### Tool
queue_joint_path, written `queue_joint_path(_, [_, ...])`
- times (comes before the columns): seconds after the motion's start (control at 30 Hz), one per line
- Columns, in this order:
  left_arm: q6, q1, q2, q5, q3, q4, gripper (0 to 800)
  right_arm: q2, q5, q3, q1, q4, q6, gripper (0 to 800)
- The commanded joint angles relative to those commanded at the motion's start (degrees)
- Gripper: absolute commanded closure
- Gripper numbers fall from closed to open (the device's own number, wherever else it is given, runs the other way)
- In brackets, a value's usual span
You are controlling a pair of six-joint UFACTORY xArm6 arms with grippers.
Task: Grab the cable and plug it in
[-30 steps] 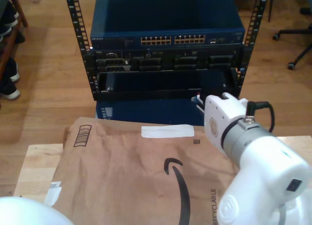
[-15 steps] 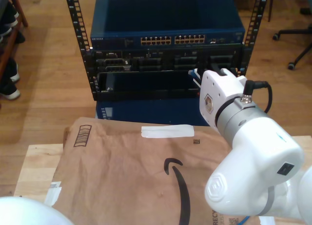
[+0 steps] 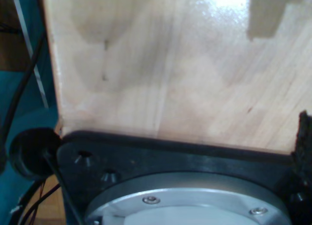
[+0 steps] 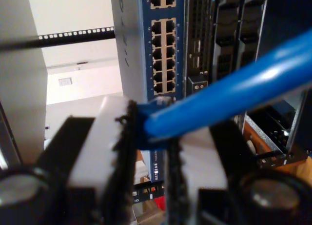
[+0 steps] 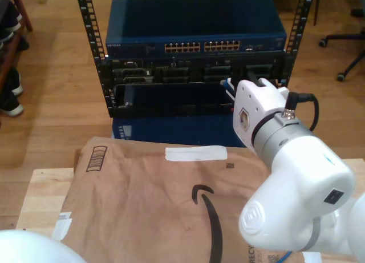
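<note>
The blue cable (image 4: pixel 234 88) runs slanting out of my second gripper (image 4: pixel 148 127), which is shut on its plug end between white and black ridged pads. In the exterior view that gripper (image 5: pixel 230 87) hangs in front of the rack's middle row, below the right half of the blue switch's (image 5: pixel 197 32) port row (image 5: pixel 202 46). A bit of blue shows at its tip. The switch ports (image 4: pixel 163 54) lie just beyond the plug. The first wrist view looks at the wooden table (image 3: pixel 170 64) and a black base plate (image 3: pixel 161 154). A dark ridged strip (image 3: pixel 304 152) could be a finger.
A brown paper mailer (image 5: pixel 159 200) covers most of the wooden table (image 5: pixel 40 189). The black rack posts (image 5: pixel 88 40) flank the switch. A chair's castors (image 5: pixel 341 76) stand at the exterior view's right, shoes (image 5: pixel 8 97) at its left. A white arm part (image 5: pixel 23 249) fills the exterior view's lower left.
Over the last second my second gripper has risen with the cable, from the rack's lower shelf to its middle row. It has hardly moved in the last half second.
</note>
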Motion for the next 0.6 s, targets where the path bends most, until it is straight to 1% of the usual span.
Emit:
queue_joint_path(0.13, [0.0, 0.0, 0.0, 0.0, 0.0, 0.0, 0, 0.4, 1.6, -0.7, 0.0, -0.2, -0.2, 800])
queue_joint_path(0.23, [0.0, -0.1, 0.0, 0.0, 0.0, 0.0, 0, 0.7, 1.6, -3.3, 0.2, 0.0, -0.2, 800])
queue_joint_path(0.43, [0.0, -0.1, 0.0, 0.0, 0.0, 0.0, 0, 6.6, 1.3, -9.3, 0.2, -0.1, -0.4, 800])
queue_joint_path(0.6, [0.0, 0.0, 0.0, 0.0, 0.0, 0.1, 0, 8.2, 0.4, -10.4, -0.1, -0.1, -0.3, 800])
